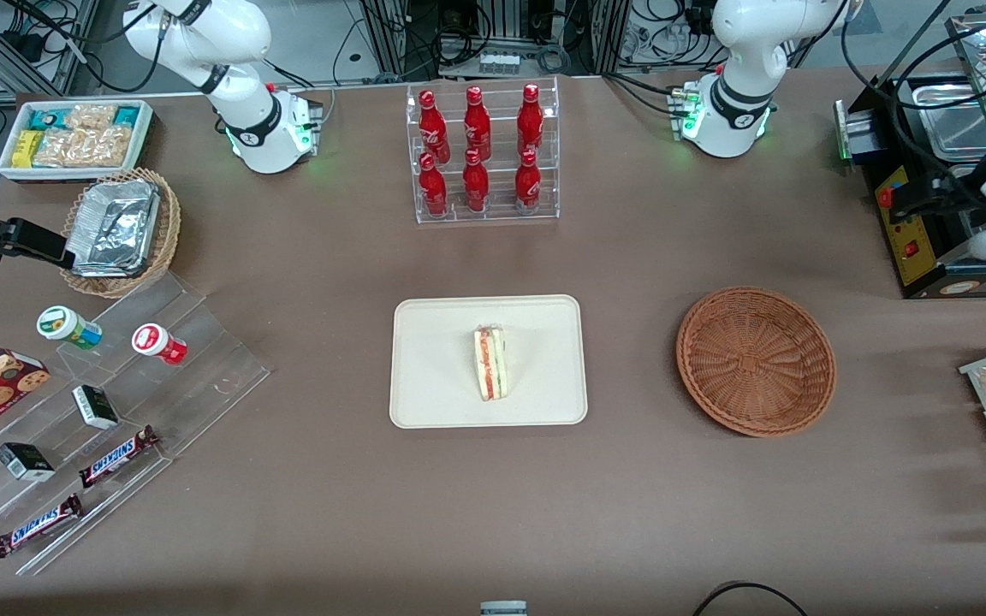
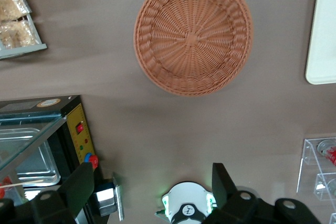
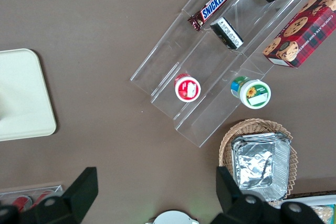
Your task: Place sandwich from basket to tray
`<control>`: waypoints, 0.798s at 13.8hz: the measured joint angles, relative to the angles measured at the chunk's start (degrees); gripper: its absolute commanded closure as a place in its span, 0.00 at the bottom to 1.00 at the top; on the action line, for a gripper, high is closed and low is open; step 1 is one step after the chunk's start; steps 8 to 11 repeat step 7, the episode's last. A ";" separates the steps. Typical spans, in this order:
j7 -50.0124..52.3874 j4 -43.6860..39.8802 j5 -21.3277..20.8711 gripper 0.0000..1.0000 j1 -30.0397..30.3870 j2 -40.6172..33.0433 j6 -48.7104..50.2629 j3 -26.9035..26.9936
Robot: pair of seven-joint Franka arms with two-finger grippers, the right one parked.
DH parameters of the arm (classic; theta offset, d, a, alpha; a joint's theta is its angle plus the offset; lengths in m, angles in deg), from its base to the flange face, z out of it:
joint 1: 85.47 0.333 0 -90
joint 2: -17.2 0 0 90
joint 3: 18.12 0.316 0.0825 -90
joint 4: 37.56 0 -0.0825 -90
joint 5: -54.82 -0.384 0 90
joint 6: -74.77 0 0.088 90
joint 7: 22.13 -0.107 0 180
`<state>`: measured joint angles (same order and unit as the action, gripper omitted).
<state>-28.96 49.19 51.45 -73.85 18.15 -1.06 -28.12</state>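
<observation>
table (image 1: 305, 513): brown | on it: tray (image 1: 433, 376), basket (image 1: 756, 360), bottle rack (image 1: 484, 154), tan foil basket (image 1: 121, 235) | hand (image 2: 152, 187) above it, fingers apart

Tray (image 2: 323, 35) cut off; gripper (image 2: 152, 187) partly out of frame.

SNICKERS reads on two brown candy bars (image 1: 119, 456) (image 1: 38, 524) lying on the clear stepped display (image 1: 169, 389) toward the parked arm's end of the table, nearest the front camera. The red cookie box (image 3: 300, 30) beside that display reads CHOCOLATE CHIP COOKIES. Labels on the red bottles (image 1: 476, 150) are too small to read.
</observation>
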 measured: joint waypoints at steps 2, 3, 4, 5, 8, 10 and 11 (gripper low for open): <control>-1.41 1.30 0.38 0.01 -4.04 -1.23 -0.27 5.91; -1.72 1.58 0.53 0.01 -7.36 -1.57 -0.49 9.26; -1.73 1.60 0.56 0.01 -9.83 -1.65 -0.84 11.07; -1.63 1.60 0.59 0.01 -11.25 -1.65 -1.23 11.48; -1.27 1.57 0.66 0.01 -13.00 -1.65 -1.76 11.41; -1.27 1.57 0.66 0.01 -13.00 -1.65 -1.76 11.41; -1.27 1.57 0.66 0.01 -13.00 -1.65 -1.76 11.41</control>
